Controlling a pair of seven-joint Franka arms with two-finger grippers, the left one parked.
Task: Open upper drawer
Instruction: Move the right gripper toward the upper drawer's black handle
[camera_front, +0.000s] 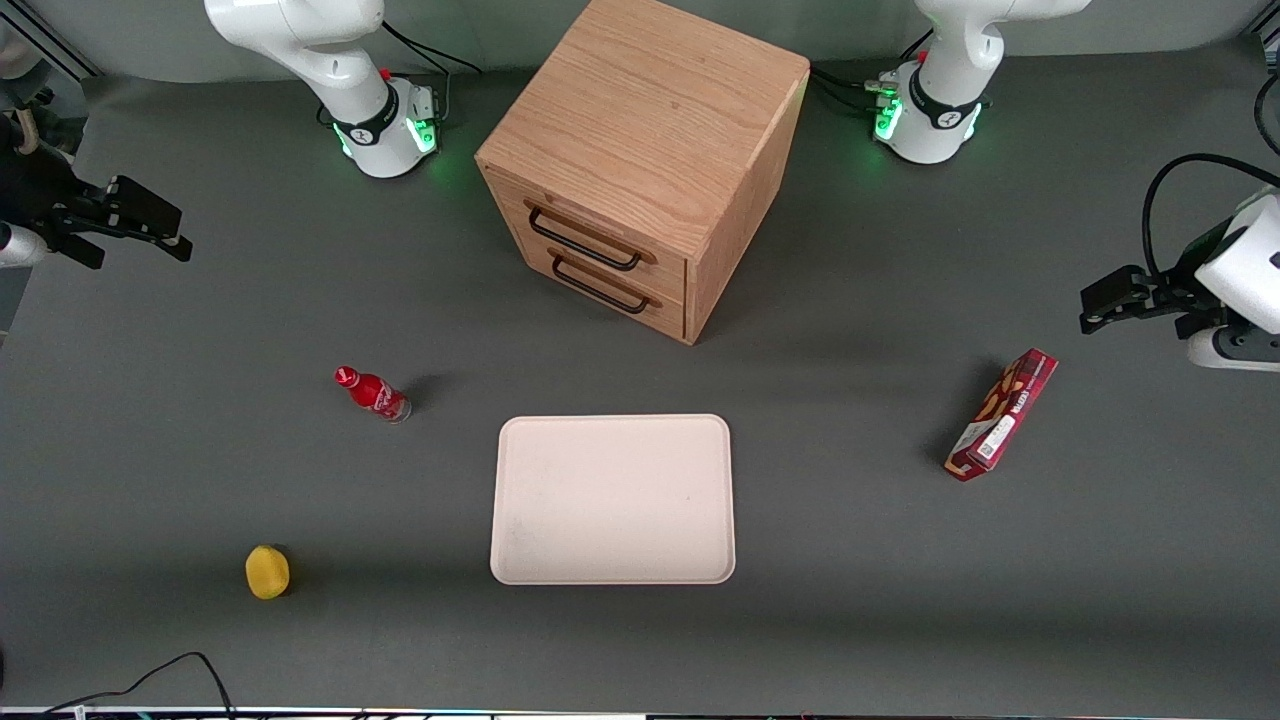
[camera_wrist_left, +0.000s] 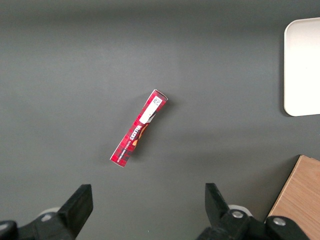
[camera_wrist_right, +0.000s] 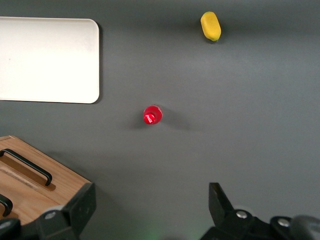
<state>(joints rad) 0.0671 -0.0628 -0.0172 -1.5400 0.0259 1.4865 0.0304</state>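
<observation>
The upper drawer (camera_front: 590, 235) sits shut in the cabinet (camera_front: 650, 130) at top centre of the front frame. The hand (camera_front: 150, 228) hangs at the frame's left edge, fingers spread and empty, well apart from the cabinet. A red bottle (camera_front: 372, 393) stands on the counter (camera_front: 850, 520) at centre left.

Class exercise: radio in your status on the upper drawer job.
Gripper open, at working arm's table end, holding nothing. Upper drawer shut, handle untouched. Nothing in front of it.

Matt oak upper drawer (camera_front: 590, 232), dark metal handle (camera_front: 585, 241)
</observation>
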